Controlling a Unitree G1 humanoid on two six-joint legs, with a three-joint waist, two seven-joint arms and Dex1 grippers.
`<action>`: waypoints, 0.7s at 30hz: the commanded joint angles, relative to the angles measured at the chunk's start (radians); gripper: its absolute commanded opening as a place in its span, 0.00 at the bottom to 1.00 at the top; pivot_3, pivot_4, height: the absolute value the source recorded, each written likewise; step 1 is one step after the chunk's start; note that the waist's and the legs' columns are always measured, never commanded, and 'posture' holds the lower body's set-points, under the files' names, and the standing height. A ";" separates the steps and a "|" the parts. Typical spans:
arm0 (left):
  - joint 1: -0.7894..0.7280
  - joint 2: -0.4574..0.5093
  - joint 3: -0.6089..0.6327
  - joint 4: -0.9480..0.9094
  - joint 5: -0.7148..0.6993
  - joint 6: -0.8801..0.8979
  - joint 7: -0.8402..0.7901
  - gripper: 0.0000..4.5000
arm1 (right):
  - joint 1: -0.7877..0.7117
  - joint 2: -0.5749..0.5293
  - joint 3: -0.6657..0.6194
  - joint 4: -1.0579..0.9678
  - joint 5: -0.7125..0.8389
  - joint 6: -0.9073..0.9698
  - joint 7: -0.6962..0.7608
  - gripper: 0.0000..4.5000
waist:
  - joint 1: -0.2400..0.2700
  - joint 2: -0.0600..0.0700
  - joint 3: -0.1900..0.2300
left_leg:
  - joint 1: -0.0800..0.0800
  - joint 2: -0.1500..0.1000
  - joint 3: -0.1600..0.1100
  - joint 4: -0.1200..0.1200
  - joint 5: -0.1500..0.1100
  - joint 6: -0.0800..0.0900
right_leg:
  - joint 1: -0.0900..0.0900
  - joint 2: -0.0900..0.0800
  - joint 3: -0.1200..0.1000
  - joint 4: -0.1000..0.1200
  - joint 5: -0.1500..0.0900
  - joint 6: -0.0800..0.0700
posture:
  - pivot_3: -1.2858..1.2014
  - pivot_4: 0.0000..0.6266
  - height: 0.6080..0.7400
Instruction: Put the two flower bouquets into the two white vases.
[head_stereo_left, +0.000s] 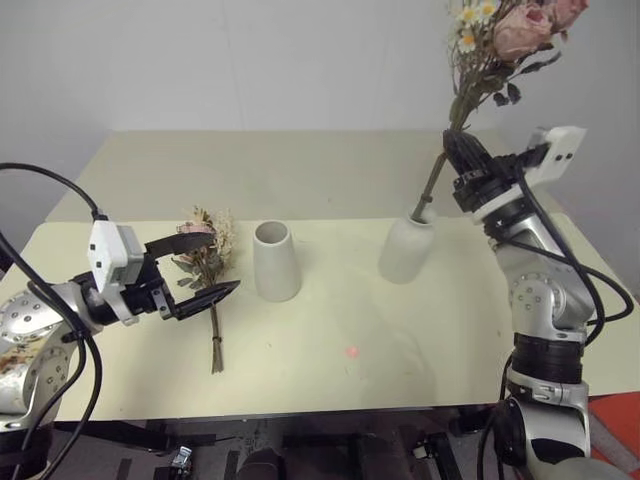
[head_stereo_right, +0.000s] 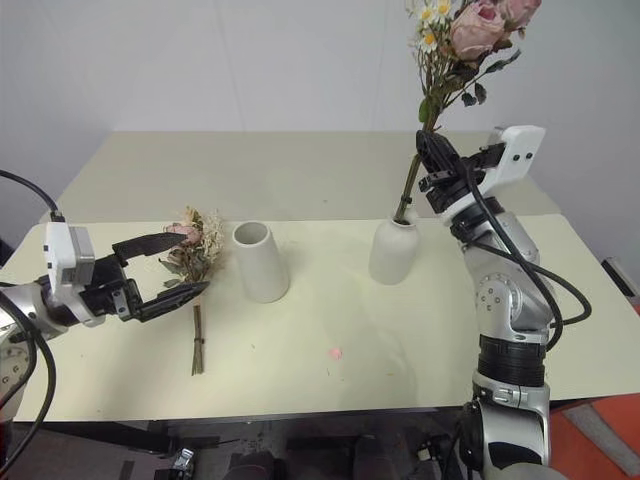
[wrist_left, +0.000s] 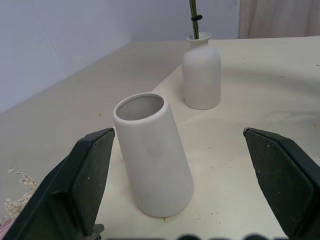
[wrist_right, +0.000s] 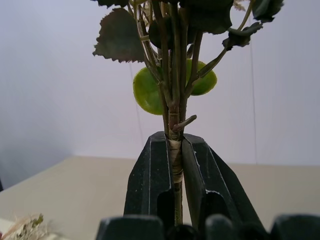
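Two white vases (head_stereo_left: 277, 260) (head_stereo_left: 406, 248), two bouquets (head_stereo_left: 205, 255) (head_stereo_left: 500, 45), one in narrow-necked vase.

2 white vases (head_stereo_left: 277, 262); pink-rose bouquets (head_stereo_left: 520, 30), green leaves; beige table (head_stereo_left: 350, 320).

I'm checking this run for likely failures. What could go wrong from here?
The right claw grips the bouquet high on its stem, whose tip sits in the bottle vase; a sideways pull could tip the vase. The open left claw hovers over the second bouquet and might knock the cone vase.
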 joint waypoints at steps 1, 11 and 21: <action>-0.006 0.004 0.020 -0.033 -0.008 -0.018 0.007 1.00 | -0.008 -0.001 -0.009 -0.026 0.000 -0.017 0.001 0.03 | 0.000 0.000 0.000 | 0.000 0.000 0.000 0.000 0.000 0.000 | 0.000 0.000 0.000 0.000 0.000 0.000 | 0.52 0.24 1.00; -0.012 0.017 0.023 -0.024 -0.009 -0.015 -0.004 1.00 | 0.045 0.009 0.007 -0.006 -0.040 -0.052 0.019 0.24 | 0.000 0.000 0.000 | 0.000 0.000 0.000 0.000 0.000 0.000 | 0.000 0.000 0.000 0.000 0.000 0.000 | 0.52 0.24 1.00; -0.026 0.017 0.020 -0.040 -0.005 0.004 0.026 1.00 | 0.184 -0.017 0.027 -0.118 -0.037 -0.037 0.083 0.99 | 0.000 0.000 0.000 | 0.000 0.000 0.000 0.000 0.000 0.000 | 0.000 0.000 0.000 0.000 0.000 0.000 | 0.52 0.24 1.00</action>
